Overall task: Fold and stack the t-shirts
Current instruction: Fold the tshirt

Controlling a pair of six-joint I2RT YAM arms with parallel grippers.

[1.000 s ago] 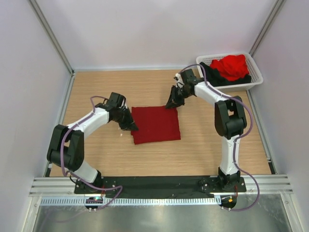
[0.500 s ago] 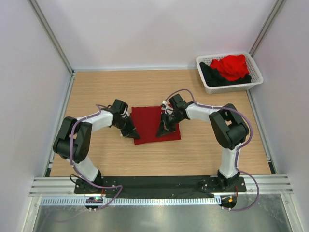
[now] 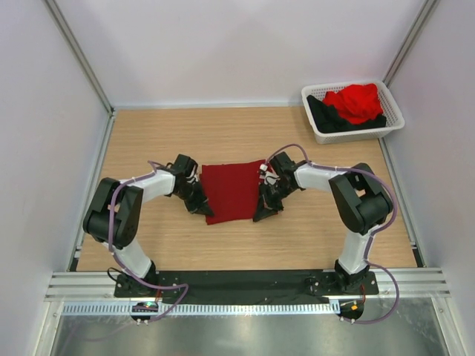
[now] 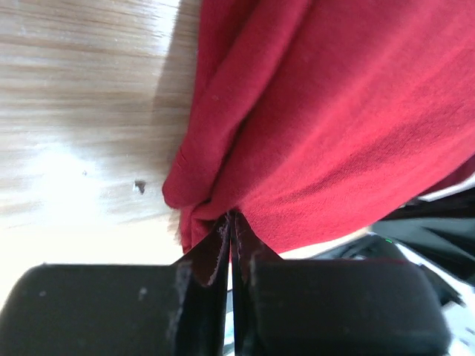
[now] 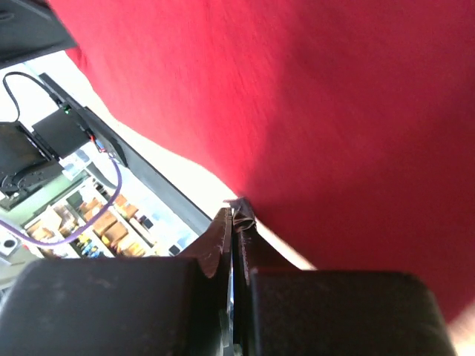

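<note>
A dark crimson t-shirt (image 3: 231, 191), folded into a rough rectangle, lies at the middle of the wooden table. My left gripper (image 3: 202, 208) is at its near left corner, shut on a bunched fold of the cloth (image 4: 223, 193). My right gripper (image 3: 263, 212) is at its near right corner, shut on a small tip of the cloth edge (image 5: 241, 210). A brighter red t-shirt (image 3: 355, 102) and a black t-shirt (image 3: 326, 116) lie crumpled in the basket at the far right.
The white latticed basket (image 3: 393, 111) stands in the far right corner against the wall. White walls close the table on three sides. A black rail (image 3: 237, 282) runs along the near edge by the arm bases.
My right gripper has swung from the shirt's far right corner across the cloth to its near right corner. The shirt's right edge sits about where it was. My left gripper has held its corner.
</note>
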